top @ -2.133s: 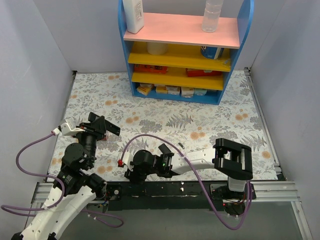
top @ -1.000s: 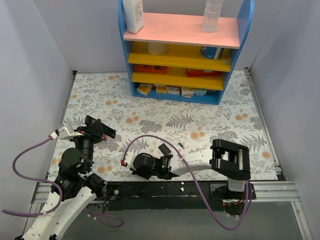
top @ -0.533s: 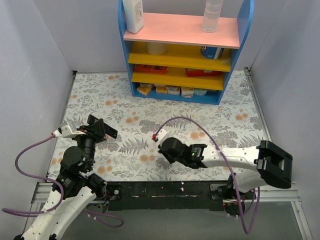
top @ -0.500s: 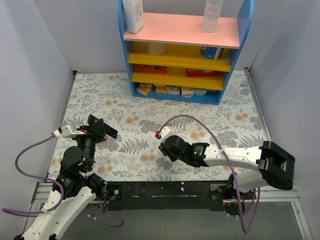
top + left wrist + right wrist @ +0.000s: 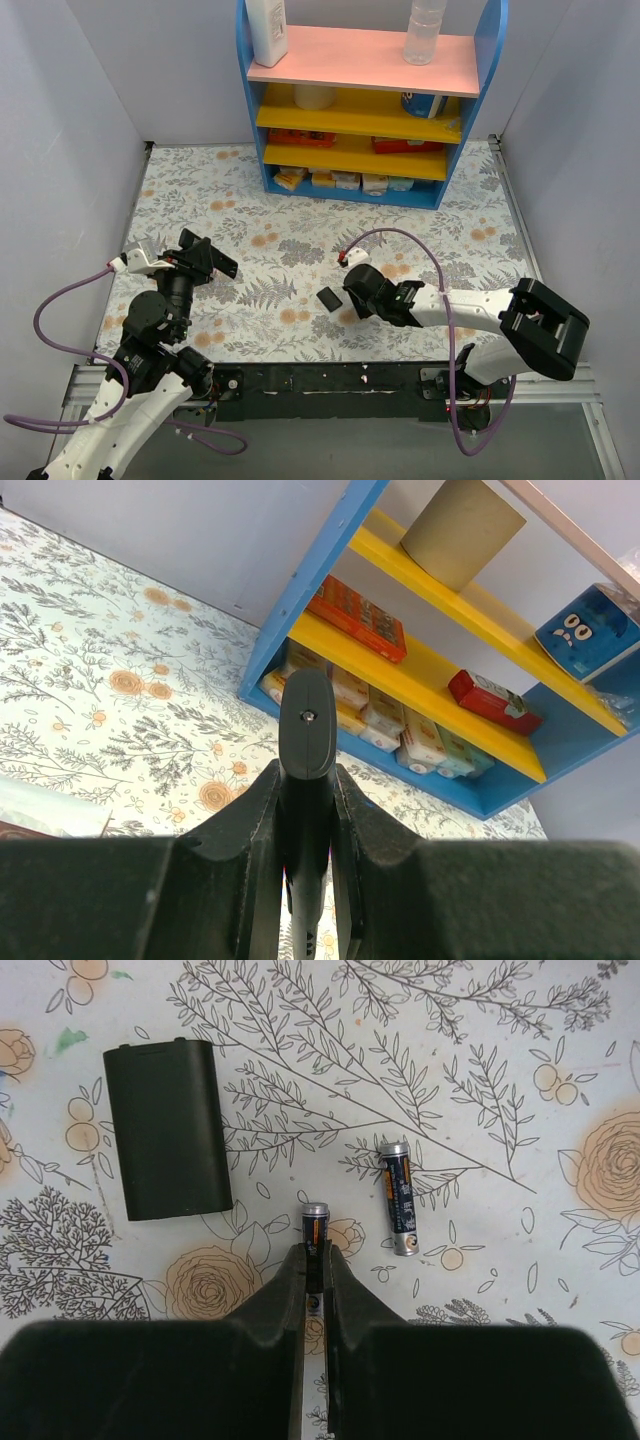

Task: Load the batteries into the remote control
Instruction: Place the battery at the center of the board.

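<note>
My left gripper [image 5: 200, 255] is shut on the remote control [image 5: 225, 264], a slim black bar held above the table at the left. In the left wrist view the remote control [image 5: 306, 715] sticks out between the fingers of the left gripper [image 5: 305, 775]. My right gripper [image 5: 358, 296] is low over the table's front middle. In the right wrist view the right gripper [image 5: 315, 1257] is shut on one battery [image 5: 316, 1222]. The second battery [image 5: 399, 1198] lies flat just to its right. A flat black cover piece [image 5: 168, 1128] lies to the upper left and also shows in the top view [image 5: 328, 298].
A blue shelf unit [image 5: 350, 190] with yellow and pink shelves stands at the back, holding small boxes, with bottles [image 5: 425, 30] on top. It also shows in the left wrist view [image 5: 330, 580]. Grey walls close in left and right. The table has a floral cover.
My right arm has swung from the near left out to the front middle, over the batteries, and its fingers now sit shut on one. The left arm with the remote has barely moved.
</note>
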Motion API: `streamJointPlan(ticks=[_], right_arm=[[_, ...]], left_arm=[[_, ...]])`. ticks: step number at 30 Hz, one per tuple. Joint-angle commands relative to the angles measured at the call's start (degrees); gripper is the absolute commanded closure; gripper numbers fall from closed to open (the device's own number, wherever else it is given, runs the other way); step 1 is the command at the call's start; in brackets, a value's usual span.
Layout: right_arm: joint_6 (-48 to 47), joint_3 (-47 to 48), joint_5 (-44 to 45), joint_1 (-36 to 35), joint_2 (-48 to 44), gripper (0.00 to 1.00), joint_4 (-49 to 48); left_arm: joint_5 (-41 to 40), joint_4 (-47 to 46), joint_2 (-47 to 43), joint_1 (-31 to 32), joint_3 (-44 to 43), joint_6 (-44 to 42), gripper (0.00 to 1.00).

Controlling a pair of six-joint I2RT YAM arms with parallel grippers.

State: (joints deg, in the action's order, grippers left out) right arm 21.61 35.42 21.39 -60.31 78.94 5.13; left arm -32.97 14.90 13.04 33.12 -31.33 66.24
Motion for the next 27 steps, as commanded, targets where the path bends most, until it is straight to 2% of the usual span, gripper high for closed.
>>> streamJointPlan(ticks=[1,3,7,11,19,27], right_arm=[[2.7,-0.9,-0.6,0.5,1.5,0.88,-3.1],[2.9,-0.8,-0.7,0.5,2.1,0.85,-3.0],[3.2,-0.2,-1.2,0.5,1.7,0.68,-1.5],[4.0,-0.2,-1.6,0.5,-1.2,0.61,1.3],[5.0,-0.8,-3.3,0.5,-4.5,0.58,4.2],[6.0,-1.7,-3.9,0.5,-2.8,0.58,3.3]], left_arm=[[0.9,-1.0,0.8,-0.2,0.7,-0.9,1.0],[1.2,-1.1,0.8,-0.3,0.7,-0.9,1.0],[1.4,-1.2,0.9,-0.3,0.7,-1.1,1.0],[1.5,-1.4,0.9,-0.3,0.7,-1.1,1.0],[1.8,-1.4,0.8,-0.3,0.7,-0.8,1.0],[1.9,-1.4,0.4,-0.3,0.8,-0.8,1.0]])
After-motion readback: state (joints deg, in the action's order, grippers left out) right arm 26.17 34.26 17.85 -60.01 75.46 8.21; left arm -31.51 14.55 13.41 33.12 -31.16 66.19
